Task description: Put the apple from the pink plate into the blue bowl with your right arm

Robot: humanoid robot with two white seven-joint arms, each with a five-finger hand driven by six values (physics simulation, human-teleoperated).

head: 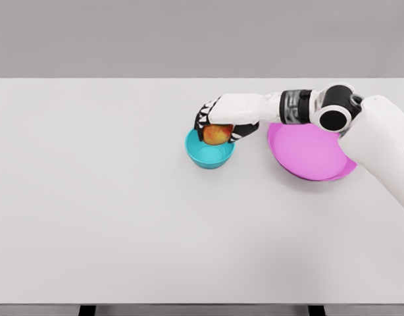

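The bowl [209,156] sits right of the worktop's [110,217] middle, toward the far edge. The plate [312,155] lies to its right, near the right edge. The apple [217,134] is over the bowl, inside the right hand [220,122].

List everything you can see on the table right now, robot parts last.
Round red-and-yellow apple: one, held in the right hand over the blue bowl.
Small blue bowl: one, teal-blue, on the table right of centre, under the hand.
Shallow pink plate: one, magenta-pink, to the right of the bowl, nothing on it.
Flat white table: one, fills most of the view.
Right hand: one, white with black joints, fingers curled round the apple; its arm comes in from the right edge.
Left arm: not in view.
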